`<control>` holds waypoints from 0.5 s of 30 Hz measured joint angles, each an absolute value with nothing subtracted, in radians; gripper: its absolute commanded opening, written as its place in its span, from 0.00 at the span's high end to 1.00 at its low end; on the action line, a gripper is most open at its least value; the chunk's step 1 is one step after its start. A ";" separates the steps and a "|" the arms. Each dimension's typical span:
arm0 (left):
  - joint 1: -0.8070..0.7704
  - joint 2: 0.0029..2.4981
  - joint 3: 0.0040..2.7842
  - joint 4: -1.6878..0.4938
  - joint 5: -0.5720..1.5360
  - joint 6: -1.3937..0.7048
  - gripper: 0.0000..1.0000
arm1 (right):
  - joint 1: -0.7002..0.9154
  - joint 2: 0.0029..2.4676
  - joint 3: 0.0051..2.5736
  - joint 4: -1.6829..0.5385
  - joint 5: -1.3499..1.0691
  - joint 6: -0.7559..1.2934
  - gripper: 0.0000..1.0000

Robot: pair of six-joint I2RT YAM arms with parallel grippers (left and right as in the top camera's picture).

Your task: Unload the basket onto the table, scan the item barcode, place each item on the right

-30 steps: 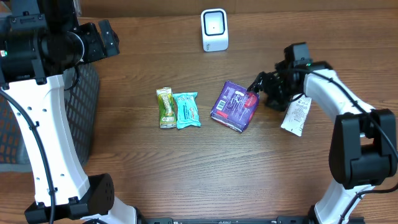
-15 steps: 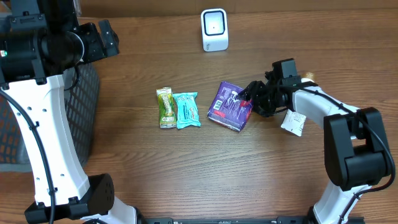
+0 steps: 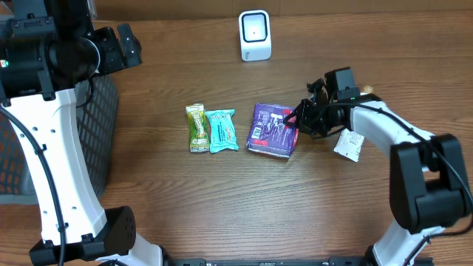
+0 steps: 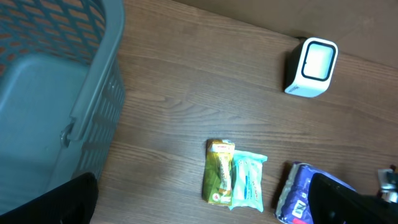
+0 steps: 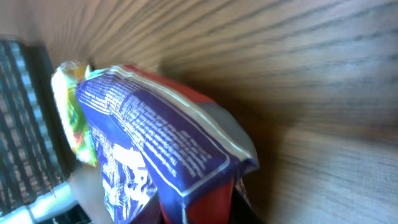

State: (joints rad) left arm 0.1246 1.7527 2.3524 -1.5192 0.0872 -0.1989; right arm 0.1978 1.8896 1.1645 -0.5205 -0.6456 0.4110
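Note:
The item, a purple packet (image 3: 270, 130) with white print and a red end, lies at the table's middle. My right gripper (image 3: 296, 123) is at its right edge, shut on that end. In the right wrist view the purple packet (image 5: 149, 149) takes up the left and lower middle of the frame, and its red end is pinched in my right gripper (image 5: 202, 208). I cannot make out a barcode. The white scanner (image 3: 255, 35) stands at the back centre, and the scanner (image 4: 311, 67) also shows in the left wrist view. My left gripper (image 4: 199, 210) hangs high at the far left, open and holding nothing.
A green bar (image 3: 196, 127) and a teal bar (image 3: 222, 131) lie side by side to the left of the packet. A white sachet (image 3: 349, 142) lies under the right arm. A grey basket (image 4: 56, 81) stands at the left table edge.
My right gripper moved left to the purple packet and shut on its right end. The packet turned a little and slid left. The left arm has not moved.

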 measured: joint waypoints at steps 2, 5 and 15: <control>0.125 1.753 2.352 -1.519 0.087 -0.199 0.00 | 0.197 1.847 1.209 -0.585 -0.650 0.332 0.85; 0.125 1.753 2.352 -1.519 0.087 -0.199 0.01 | 0.197 1.793 1.300 -0.680 -0.639 0.251 0.87; 0.125 1.753 2.352 -1.519 0.088 -0.199 0.00 | 0.197 1.747 1.603 -0.989 -0.549 0.110 0.88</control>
